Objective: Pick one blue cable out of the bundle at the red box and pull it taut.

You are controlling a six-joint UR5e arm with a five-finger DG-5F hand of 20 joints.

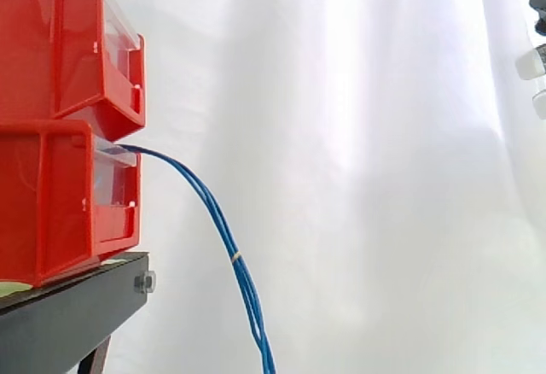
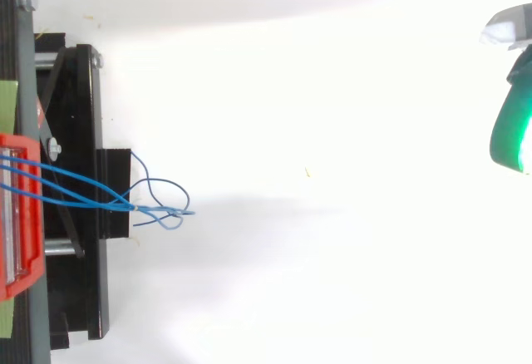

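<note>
Reaching the bundle of thin blue cables (image 1: 217, 220) is the whole matter for you now, because the robot's hand (image 1: 531, 65) is well apart from it. In the side view the hand sits at the upper right edge, in front of the white cloth curtain (image 1: 358, 178). The cables come out of the front of the lower red plastic bin (image 1: 51, 212) at the left. This bin stands under a second red plastic bin (image 1: 51, 41) on the black metal stand (image 1: 68, 314).

From the bin's mouth the cables bend over and hang down steeply to the right until they leave the bottom edge. A small yellow band (image 1: 236, 257) holds them together about halfway. Their long axis is therefore nearly upright where they hang free.

From above, the same blue cables (image 2: 83, 189) run from the bin to the right, come together at the stand's edge, and end in a few loose loops. The hand (image 2: 509, 131), glowing green and white, is far to the right of these loops and a little above their line.

I judge that you must bring the hand toward the bins and clearly lower. The hand is spread wide, though little of it appears. It touches no cable.
</note>
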